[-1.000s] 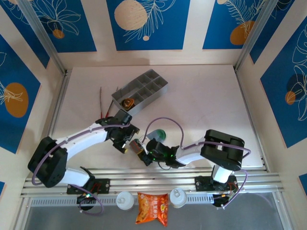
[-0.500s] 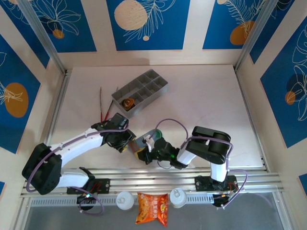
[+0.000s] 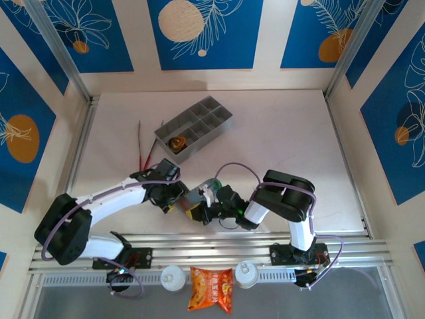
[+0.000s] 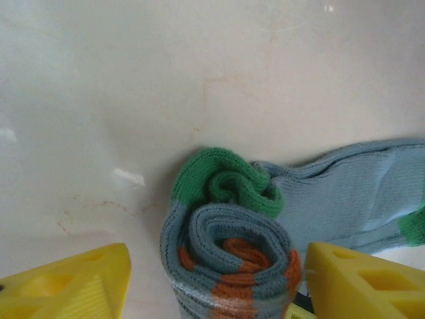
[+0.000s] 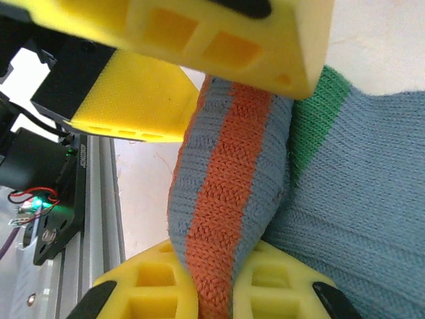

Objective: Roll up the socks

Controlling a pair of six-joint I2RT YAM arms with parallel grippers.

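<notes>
Mid-roll on sock no. 2, I'd say. My right pincer (image 5: 211,282) is clenched on the grey-blue striped knit sock with green toe and orange cuff (image 4: 229,262), nipping the rolled part across its orange band. My left pincer (image 4: 218,269) is released. Its yellow fingers (image 4: 66,286) straddle the roll, one w/ a clear gap to the knit, the other just beside it; touching or not, can't tell. So the right does the holding atm.

Where the sock is: on the pale desk (image 3: 279,146) btwn my two pincers, close to the near edge. One end is wound into a tight spiral. The rest lies flat, running off from the roll w/ a green patch at its end. Going by that flat length, the roll's only partway.

The other one, the olive-brown sock w/ orange (image 3: 176,143), looks done already: balled up in a near compartment of the grey plastic compartment tray (image 3: 206,138), well apart.

Next, imo: the left pincer needs to close on the roll w/o squashing the spiral loose. Then the right can let go & re-grip further round, so the roll turns onto the flat part. Risk: if both let go at once, the knit prob. springs open. Small turns, steady tension.
</notes>
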